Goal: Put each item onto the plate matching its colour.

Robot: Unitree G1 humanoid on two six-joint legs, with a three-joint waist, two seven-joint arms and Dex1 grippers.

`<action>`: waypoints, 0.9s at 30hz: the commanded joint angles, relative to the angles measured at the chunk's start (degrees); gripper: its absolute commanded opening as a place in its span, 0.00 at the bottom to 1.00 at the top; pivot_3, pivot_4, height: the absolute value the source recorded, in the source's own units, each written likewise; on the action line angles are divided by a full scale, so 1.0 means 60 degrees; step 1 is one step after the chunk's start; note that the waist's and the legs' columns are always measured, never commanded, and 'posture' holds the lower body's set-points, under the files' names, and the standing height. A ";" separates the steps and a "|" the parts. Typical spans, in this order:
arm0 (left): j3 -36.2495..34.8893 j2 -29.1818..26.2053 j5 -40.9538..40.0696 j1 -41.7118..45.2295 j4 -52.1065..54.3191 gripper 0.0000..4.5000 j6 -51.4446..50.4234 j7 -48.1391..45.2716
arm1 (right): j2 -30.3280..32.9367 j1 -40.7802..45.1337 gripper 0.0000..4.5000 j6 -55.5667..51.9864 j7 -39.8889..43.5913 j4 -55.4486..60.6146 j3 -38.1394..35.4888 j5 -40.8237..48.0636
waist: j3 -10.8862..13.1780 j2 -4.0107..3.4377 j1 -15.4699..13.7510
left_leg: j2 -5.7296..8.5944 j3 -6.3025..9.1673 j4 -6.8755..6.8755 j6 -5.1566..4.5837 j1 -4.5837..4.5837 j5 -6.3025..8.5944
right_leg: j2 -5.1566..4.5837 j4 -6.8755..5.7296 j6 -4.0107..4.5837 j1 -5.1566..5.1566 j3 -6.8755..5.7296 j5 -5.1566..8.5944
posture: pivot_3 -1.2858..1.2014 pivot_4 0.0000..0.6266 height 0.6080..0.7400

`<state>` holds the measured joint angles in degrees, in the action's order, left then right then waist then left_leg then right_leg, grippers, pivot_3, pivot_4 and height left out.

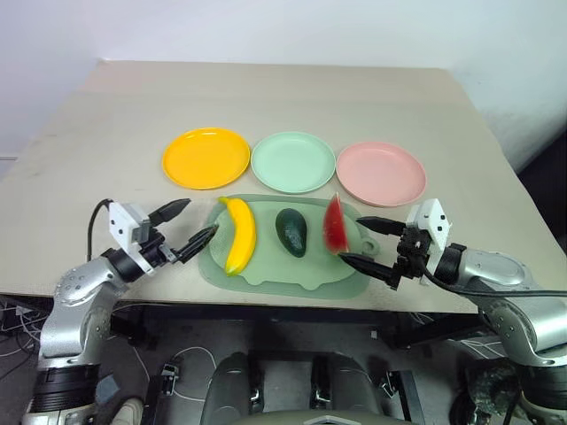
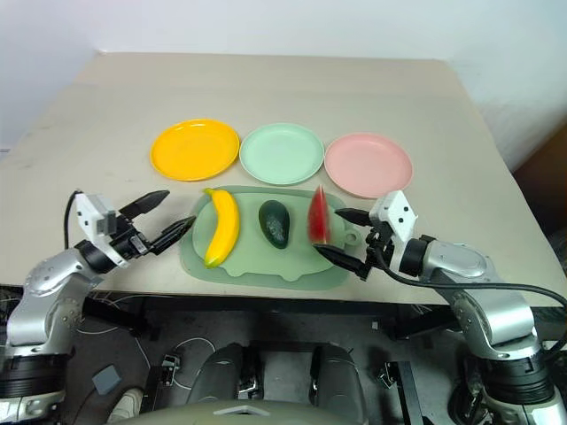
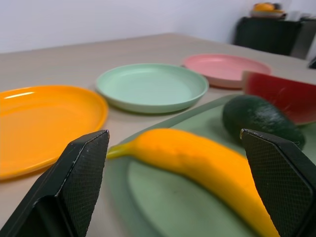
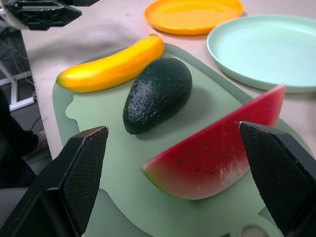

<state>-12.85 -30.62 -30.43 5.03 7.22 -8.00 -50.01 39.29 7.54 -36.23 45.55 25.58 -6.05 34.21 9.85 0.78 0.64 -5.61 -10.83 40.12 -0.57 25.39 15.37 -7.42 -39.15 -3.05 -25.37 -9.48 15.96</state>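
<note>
A pale green mat (image 1: pixel 282 266) is seen at the near edge of the table (image 1: pixel 106 115), and everything else is placed from it. At the mat's left edge the left gripper (image 1: pixel 188 225) is held just above the table with its two black fingers spread apart and nothing between them, pointed toward the banana. At the mat's right edge the right gripper (image 1: pixel 367 243) is likewise held released and empty, its fingers standing wide on either side of the mat's corner, close to the watermelon wedge. On the mat three toys are laid in a row: the yellow banana (image 1: pixel 239 234) on the left part, the dark green avocado (image 1: pixel 291 232) in the middle, and the red watermelon wedge (image 1: pixel 334 225) on the right part, none touching another. Just beyond the mat's far edge three round plates are set side by side: the yellow-orange plate (image 1: pixel 205 158) behind the banana, the mint green plate (image 1: pixel 293 161) behind the avocado, and the pink plate (image 1: pixel 381 173) behind the watermelon wedge.
</note>
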 commanded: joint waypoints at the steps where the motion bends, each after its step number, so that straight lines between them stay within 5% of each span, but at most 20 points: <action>1: 0.0109 -0.0135 0.0036 0.0125 0.0252 0.99 0.0165 -0.0280 | 0.0207 0.0470 1.00 -0.0925 -0.0531 0.0675 -0.0359 0.0577 | 0.0000 0.0000 0.0004 | 0.0000 0.0000 0.0000 0.0000 0.0000 0.0000 | 0.0001 0.0000 0.0000 0.0000 0.0000 0.0000 | 0.52 0.24 0.66; 13: 0.0501 -0.0875 -0.0423 0.0741 0.0259 0.99 -0.0304 -0.1800 | 0.0152 0.2764 1.00 -0.5021 -0.2969 0.0817 -0.0824 0.2655 | 0.0001 -0.0001 -0.0002 | 0.0001 -0.0001 -0.0001 -0.0007 0.0004 0.0004 | -0.0005 0.0006 0.0002 -0.0002 0.0000 0.0000 | 0.52 0.24 0.66; 27: 0.0871 -0.0618 -0.0144 0.1495 -0.0503 0.99 -0.0108 -0.2024 | -0.1683 0.5191 1.00 -0.8914 -0.5752 -0.0219 -0.0503 0.2343 | 0.0002 -0.0005 0.0034 | 0.0001 -0.0010 -0.0005 0.0034 0.0011 -0.0020 | 0.0000 0.0001 0.0000 -0.0010 0.0002 -0.0002 | 0.52 0.24 0.66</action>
<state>-7.52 -34.34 -31.65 12.82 4.25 -9.65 -61.87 30.09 36.51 -87.61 12.55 24.06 -8.34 49.20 9.86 0.75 0.84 -5.60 -10.89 40.09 -0.36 25.46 15.24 -7.42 -39.14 -3.05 -25.44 -9.47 15.95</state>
